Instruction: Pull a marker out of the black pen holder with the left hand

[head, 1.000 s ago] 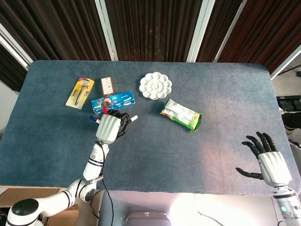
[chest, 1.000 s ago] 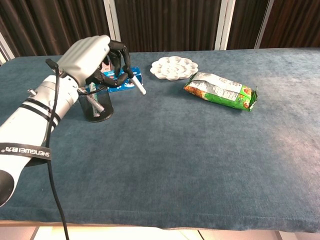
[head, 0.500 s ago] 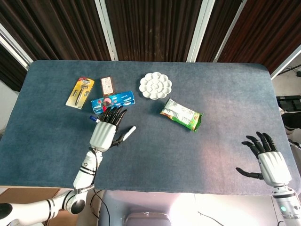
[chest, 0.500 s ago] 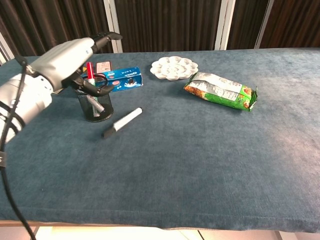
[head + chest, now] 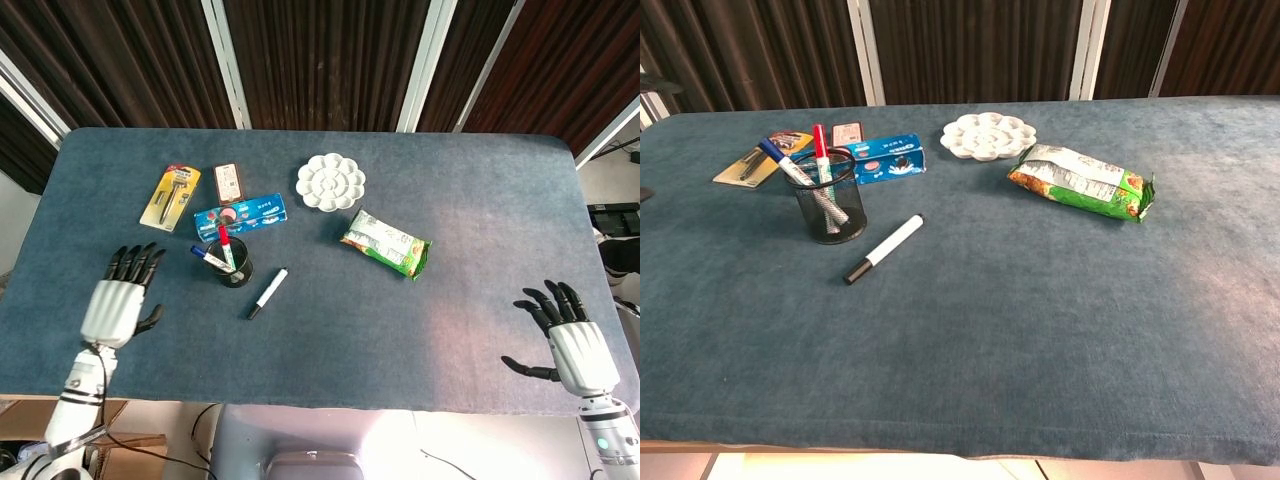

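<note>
Marker [image 5: 268,293] laid at 4 o'clock of pen holder [image 5: 236,268] | left hand [image 5: 115,306] spread, nothing held | right hand [image 5: 572,345] spread, nothing held

table [image 5: 480,200] | pen holder [image 5: 236,268] | marker [image 5: 268,293] | palette [image 5: 331,183] | snack bag [image 5: 386,242] | blue box [image 5: 241,215]

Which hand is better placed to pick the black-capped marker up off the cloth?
Left. The left hand is open on the same side as the marker and pen holder; the right hand is far across the table, beyond the green snack bag.
</note>
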`<action>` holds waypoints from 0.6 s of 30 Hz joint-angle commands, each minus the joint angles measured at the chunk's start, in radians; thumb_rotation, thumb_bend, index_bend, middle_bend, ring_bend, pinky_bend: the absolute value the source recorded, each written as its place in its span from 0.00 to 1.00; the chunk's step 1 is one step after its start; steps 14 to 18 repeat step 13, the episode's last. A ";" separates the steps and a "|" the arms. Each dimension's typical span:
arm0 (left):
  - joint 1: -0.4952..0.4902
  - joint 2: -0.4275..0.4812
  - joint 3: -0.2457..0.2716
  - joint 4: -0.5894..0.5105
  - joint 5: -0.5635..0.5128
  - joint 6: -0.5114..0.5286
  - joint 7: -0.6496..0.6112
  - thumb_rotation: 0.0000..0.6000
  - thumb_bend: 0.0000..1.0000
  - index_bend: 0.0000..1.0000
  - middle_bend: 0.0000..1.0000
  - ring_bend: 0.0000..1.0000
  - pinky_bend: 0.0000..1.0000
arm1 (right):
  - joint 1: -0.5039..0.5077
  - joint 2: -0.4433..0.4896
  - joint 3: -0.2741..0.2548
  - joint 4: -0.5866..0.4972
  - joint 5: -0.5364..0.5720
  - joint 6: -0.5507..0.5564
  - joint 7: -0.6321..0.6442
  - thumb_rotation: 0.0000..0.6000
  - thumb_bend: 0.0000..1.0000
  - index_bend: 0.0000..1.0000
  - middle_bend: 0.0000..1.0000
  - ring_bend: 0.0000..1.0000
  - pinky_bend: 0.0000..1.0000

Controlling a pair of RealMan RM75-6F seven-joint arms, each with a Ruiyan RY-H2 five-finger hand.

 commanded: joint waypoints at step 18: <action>0.308 0.077 0.180 0.148 0.152 0.272 -0.233 1.00 0.30 0.10 0.08 0.00 0.02 | 0.001 0.000 0.000 -0.004 0.000 -0.001 -0.010 0.75 0.24 0.40 0.28 0.05 0.16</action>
